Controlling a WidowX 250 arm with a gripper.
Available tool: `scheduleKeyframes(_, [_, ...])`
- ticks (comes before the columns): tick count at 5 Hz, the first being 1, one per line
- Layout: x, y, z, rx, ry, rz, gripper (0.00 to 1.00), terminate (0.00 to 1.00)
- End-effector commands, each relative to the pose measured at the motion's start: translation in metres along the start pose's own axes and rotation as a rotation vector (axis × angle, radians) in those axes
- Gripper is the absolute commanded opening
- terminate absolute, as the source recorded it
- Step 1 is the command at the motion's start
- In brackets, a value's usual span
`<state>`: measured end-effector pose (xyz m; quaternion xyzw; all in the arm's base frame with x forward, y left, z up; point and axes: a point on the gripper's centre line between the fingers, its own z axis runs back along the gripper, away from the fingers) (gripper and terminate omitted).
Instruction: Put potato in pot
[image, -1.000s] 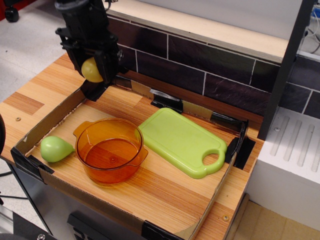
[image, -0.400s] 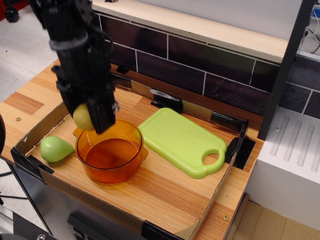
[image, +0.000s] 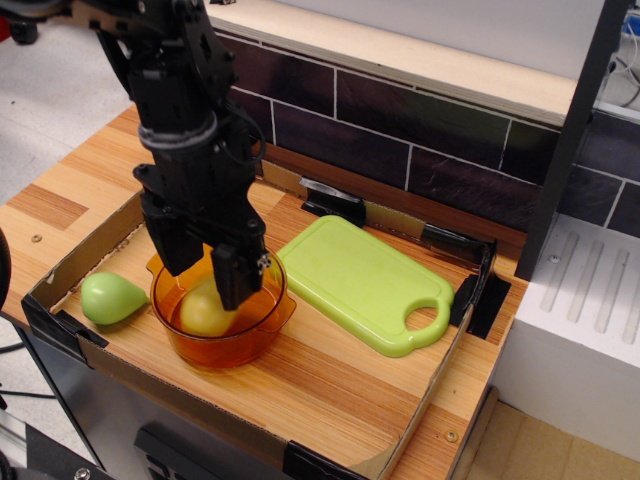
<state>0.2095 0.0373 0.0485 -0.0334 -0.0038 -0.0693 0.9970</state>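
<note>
On the wooden table (image: 330, 385), w/ the pot taken as landmark, a shallow cardboard tray (image: 420, 400) is seen framing everything. To the pot's right, just beside it, a flat light green cutting board (image: 355, 275) is laid. Directly above the pot, the black robot arm (image: 175, 90) is held, its gripper (image: 205, 280) lowered to about rim level. Next in size, the orange-amber transparent pot (image: 255, 335) itself is set near the tray's front-left corner. To its left, close by, a light green pear-shaped toy (image: 110, 297) is lying. Inside the pot, the yellow potato (image: 207, 310) is seen low, near the bottom.

The jaws are seen set apart w/ the potato just below and between them; it has been let go.

Step judged: placement/release, approx. at task's end. Next move: gripper to be lifted straight up, clear of the rim, w/o the pot being tipped or dragged.
</note>
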Motion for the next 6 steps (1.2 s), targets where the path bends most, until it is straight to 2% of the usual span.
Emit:
scheduleKeyframes(1, [0.02,0.011,0.023,0.005,-0.09,0.047,1.0,0.0])
scheduleKeyframes(2, [0.042,0.023,0.056,-0.001,-0.082,0.178,1.0,0.0])
scheduleKeyframes(3, [0.072,0.045,0.087,0.012,-0.118,0.356,1.0,0.0])
scheduleKeyframes(4, [0.088,0.058,0.098,0.028,-0.139,0.476,1.0,0.0])
scheduleKeyframes(5, [0.088,0.058,0.098,0.028,-0.139,0.476,1.0,0.0])
scheduleKeyframes(6, [0.088,0.058,0.098,0.028,-0.139,0.476,1.0,1.0])
